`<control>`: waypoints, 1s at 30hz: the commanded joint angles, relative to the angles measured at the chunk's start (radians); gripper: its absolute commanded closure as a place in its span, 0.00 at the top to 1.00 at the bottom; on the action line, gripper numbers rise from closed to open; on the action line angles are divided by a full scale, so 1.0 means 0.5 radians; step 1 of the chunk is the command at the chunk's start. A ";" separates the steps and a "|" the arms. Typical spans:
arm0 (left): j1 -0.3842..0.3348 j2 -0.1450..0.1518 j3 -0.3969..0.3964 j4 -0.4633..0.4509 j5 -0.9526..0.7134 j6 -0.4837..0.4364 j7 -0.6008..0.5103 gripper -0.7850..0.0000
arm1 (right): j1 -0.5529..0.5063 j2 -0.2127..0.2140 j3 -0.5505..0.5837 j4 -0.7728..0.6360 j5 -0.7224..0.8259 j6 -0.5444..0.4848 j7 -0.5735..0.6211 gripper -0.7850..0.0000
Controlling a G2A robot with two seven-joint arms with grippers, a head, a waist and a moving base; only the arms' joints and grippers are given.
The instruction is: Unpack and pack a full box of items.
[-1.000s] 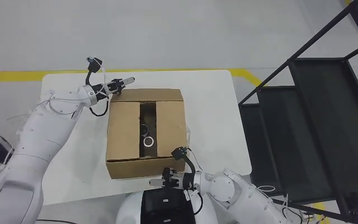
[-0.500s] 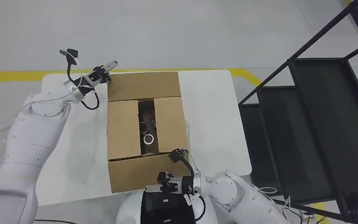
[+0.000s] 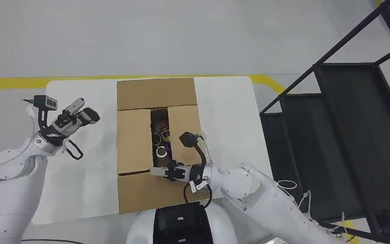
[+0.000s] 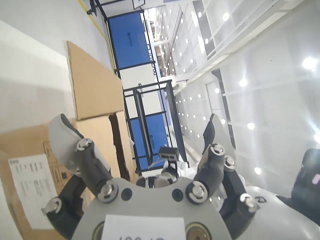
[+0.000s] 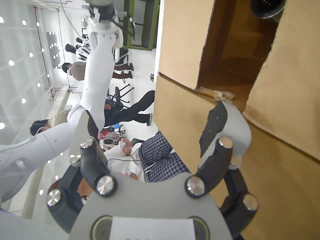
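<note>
Top view: a cardboard box (image 3: 137,140) was set mid-table (image 3: 228,116), its inner flaps parted over a gap where round containers (image 3: 161,145) were seen. A black metal shelving rack stood beside the table. The left gripper (image 3: 84,110) was held over the table, apart from the box; the right gripper (image 3: 157,172) was poised at the near flap.

Left wrist view: the fingers were spread wide, nothing held. A white label (image 4: 32,176) was stuck on the box's side, its print too blurred to be read.

Right wrist view: the fingers were parted wide and empty, one beside the torn flap edge.
</note>
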 commanded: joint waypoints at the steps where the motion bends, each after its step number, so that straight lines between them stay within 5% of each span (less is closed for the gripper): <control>1: 0.063 0.015 -0.071 -0.040 -0.070 0.012 -0.190 1.00 | 0.074 -0.026 -0.051 0.042 0.015 0.066 -0.056 1.00; 8: 0.071 0.055 -0.164 -0.073 -0.175 0.103 -0.871 1.00 | 0.147 -0.056 -0.107 0.082 0.007 0.116 -0.121 1.00; 21: 0.089 0.050 -0.131 -0.149 -0.165 0.135 -0.850 1.00 | 0.142 -0.061 -0.107 0.096 0.023 0.100 -0.140 1.00; 30: 0.102 0.049 -0.136 -0.287 -0.111 0.099 -0.818 1.00 | 0.424 -0.175 -0.299 0.424 0.101 0.131 -0.162 1.00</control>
